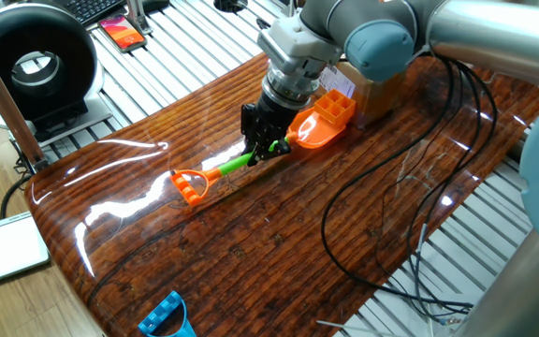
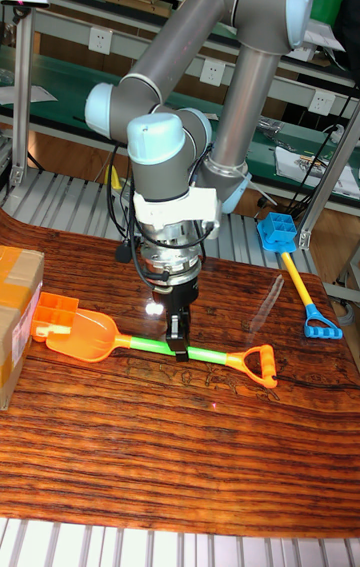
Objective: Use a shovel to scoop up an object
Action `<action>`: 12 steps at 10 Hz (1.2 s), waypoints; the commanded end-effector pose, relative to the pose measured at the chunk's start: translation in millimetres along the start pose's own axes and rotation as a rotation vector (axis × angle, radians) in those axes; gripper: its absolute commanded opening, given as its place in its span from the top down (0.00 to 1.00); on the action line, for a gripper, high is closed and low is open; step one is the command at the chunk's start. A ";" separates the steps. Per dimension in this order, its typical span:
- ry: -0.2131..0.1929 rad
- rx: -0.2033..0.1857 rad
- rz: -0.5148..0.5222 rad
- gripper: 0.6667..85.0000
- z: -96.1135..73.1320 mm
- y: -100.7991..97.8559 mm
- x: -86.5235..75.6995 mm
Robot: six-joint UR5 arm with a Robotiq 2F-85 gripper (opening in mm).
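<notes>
Scooping stage: shovel (image 2: 150,339) blade against object (image 2: 55,315).
From left: cardboard box (image 2: 18,312) apparently backing the gridded block, blade tip meeting it on the table; gripper (image 2: 179,344) pinching the green shaft mid-length, presumably for level pushing.

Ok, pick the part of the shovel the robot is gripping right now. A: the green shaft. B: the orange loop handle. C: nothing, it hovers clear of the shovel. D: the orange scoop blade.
A: the gripper has its jaws closed around the green shaft of the shovel, between the orange blade by the small orange block and the loop handle, which lies free on the table.
</notes>
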State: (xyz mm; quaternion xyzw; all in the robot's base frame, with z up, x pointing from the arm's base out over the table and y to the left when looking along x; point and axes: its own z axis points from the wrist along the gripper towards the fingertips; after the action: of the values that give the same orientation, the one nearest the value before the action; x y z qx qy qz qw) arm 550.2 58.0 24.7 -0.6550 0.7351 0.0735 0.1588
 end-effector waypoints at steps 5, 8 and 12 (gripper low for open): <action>-0.002 0.009 0.019 0.99 -1.2 -3.4 -2.3; -0.002 0.012 0.009 0.99 -1.2 -4.2 -2.4; -0.003 -0.005 -0.013 0.99 -1.2 0.2 -2.7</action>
State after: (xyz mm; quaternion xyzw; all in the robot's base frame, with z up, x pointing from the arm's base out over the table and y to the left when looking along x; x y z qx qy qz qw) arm 550.4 59.8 24.8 -0.6594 0.7317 0.0717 0.1571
